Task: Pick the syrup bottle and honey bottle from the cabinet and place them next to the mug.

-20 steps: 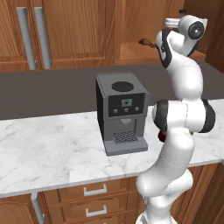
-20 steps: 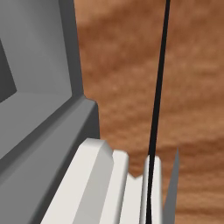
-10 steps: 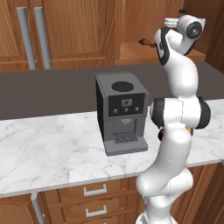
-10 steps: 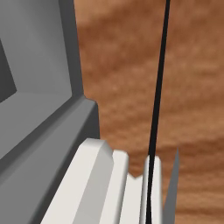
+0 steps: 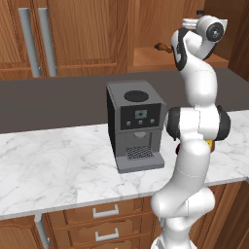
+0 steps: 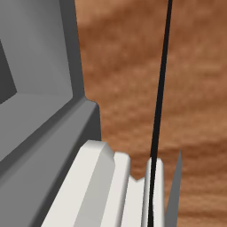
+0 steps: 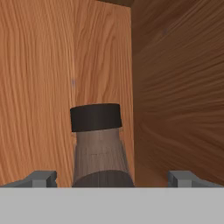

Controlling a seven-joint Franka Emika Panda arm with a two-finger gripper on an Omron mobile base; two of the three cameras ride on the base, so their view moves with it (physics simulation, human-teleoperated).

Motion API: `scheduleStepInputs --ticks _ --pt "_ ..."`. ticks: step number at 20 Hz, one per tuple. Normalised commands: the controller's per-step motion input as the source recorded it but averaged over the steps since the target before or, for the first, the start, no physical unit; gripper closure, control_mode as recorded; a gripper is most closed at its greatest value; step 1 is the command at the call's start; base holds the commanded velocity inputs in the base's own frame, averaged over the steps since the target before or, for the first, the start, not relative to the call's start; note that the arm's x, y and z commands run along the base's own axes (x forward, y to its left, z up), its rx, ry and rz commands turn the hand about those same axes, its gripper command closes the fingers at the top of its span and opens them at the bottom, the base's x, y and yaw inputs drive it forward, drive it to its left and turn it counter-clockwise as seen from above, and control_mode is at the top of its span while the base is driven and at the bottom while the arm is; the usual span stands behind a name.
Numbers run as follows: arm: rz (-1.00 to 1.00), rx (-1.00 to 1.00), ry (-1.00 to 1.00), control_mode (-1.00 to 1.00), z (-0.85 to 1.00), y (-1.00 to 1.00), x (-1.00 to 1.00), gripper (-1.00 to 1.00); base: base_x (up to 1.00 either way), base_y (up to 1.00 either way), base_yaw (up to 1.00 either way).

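Two fingertips of the gripper (image 7: 112, 179) are standing as wide apart as they go, holding nothing, and the syrup bottle (image 7: 98, 148) is sitting between them with its black cap (image 7: 96, 117) pointing away from the hand. Over the last second we are seeing almost no change: the arm is creeping only slightly at its elbow, and the jaws are staying wide. We are reading that as the final lining-up before a close on the bottle, so the first pick is not yet made. The bottle is waiting inside the cabinet (image 5: 146, 57), which opens above and to the right of the coffee machine (image 5: 136, 124). We are unable to tell from the hand view whether it is upright or lying down. The coffee machine is sitting on the marble bench (image 5: 58, 170), with closed doors and their grey handles (image 5: 38, 41) above and to its left. Just right of the machine, the arm's own bulk is covering the spot where we are expecting the mug, and the cabinet's side wall is crowding the bottle closely.
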Motion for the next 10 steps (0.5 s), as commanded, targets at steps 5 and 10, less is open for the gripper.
scheduleStepInputs --ticks 5,10 --pt "0.00 0.00 -0.01 -1.00 0.00 -0.01 0.00 1.00 0.00 0.00 0.00" --pt "0.00 0.00 -0.02 -1.00 0.00 0.00 -0.01 1.00 0.00 0.00 0.00"
